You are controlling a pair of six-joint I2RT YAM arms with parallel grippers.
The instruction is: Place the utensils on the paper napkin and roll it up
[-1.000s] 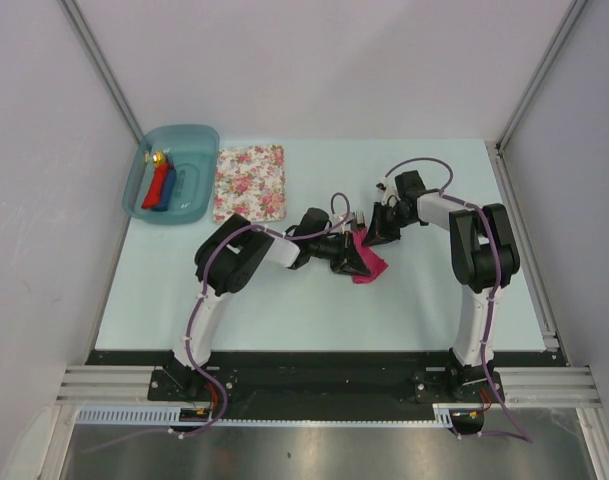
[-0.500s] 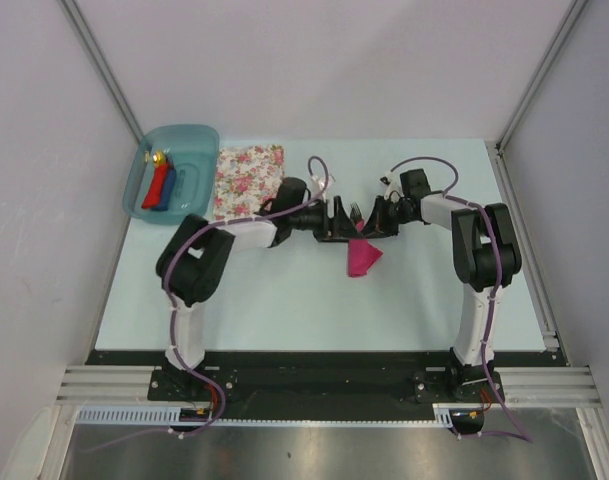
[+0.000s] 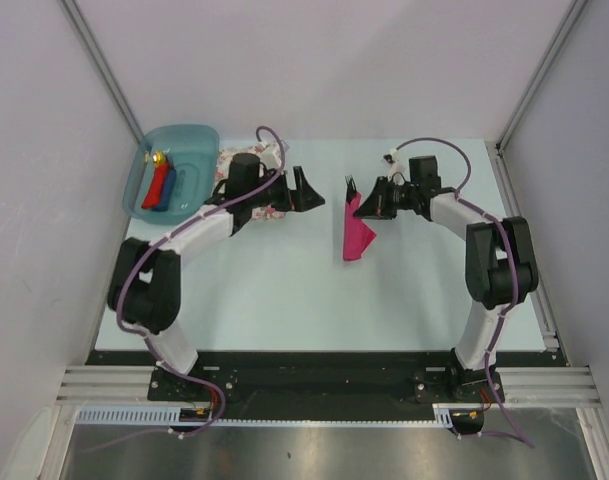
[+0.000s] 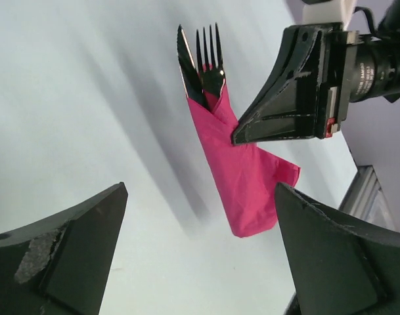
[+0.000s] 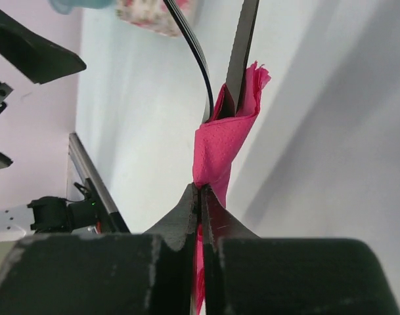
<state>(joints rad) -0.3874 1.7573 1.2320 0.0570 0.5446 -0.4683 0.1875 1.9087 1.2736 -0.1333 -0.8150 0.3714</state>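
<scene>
Swung away to its own side, the left gripper [image 3: 309, 190] now gapes wide and empty. Right gripper [image 5: 200, 195] pinches tight on the rolled paper napkin [image 5: 222, 144] at its fingertips; farther ahead, fork [image 5: 190, 46] and knife [image 5: 242, 39] jut out. Best keep that pinch firm while lowering, lest the wrap unroll.

Matt paper napkin [image 4: 242, 177], glossy fork [image 4: 210, 58]

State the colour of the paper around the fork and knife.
Magenta-pink; the thin paper napkin shows best in left wrist view.
</scene>
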